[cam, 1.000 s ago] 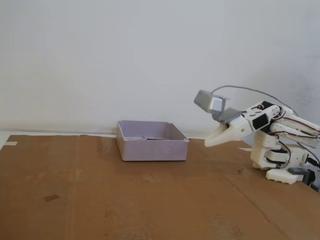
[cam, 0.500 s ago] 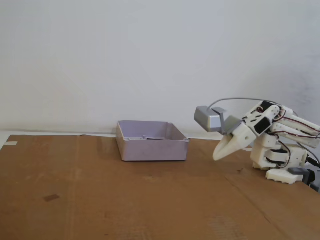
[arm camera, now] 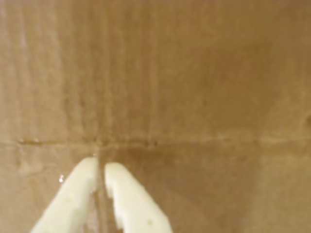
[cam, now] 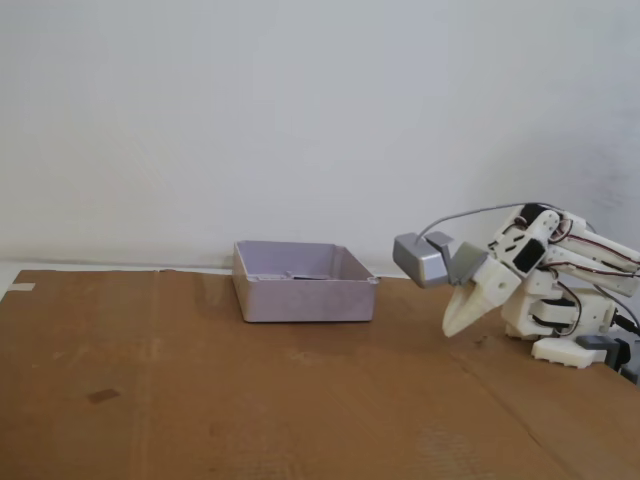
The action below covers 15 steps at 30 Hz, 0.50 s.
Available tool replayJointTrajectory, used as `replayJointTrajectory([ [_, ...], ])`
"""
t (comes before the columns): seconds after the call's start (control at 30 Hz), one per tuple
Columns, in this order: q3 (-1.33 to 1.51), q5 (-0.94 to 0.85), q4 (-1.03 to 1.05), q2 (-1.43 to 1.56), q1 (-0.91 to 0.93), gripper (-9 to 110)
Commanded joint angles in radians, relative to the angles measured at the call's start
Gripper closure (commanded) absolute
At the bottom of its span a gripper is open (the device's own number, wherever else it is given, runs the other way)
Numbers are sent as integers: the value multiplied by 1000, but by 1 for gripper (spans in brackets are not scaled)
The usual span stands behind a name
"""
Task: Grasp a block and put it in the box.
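The box [cam: 305, 297], a shallow pale lilac-grey tray, stands on the cardboard at the back centre of the fixed view. Over its front wall shows a thin dark sliver; I cannot tell whether that is the block, which appears nowhere else. My white gripper [cam: 452, 328] hangs right of the box, well apart from it, tilted steeply down with its tip just above the cardboard. In the wrist view the gripper [arm camera: 100, 167] is shut, its two pale fingers nearly touching with nothing between them, over bare cardboard by a crease.
The brown cardboard sheet [cam: 250, 400] covers the table, with a small dark mark [cam: 102, 396] at the left. The arm's white base [cam: 560, 320] sits at the right edge. A grey camera cube [cam: 420, 260] rides above the gripper. A white wall stands behind.
The gripper has tipped from nearly level to pointing steeply down and sunk toward the cardboard, drawing slightly right toward the base. The camera cube dropped with it. The box has not moved.
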Motion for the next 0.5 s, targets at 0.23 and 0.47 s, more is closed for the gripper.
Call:
replayJointTrajectory([
  [0.23, 41, 3, 123, 54, -3, 102],
  [0.47, 41, 0, 196, 54, -8, 102],
])
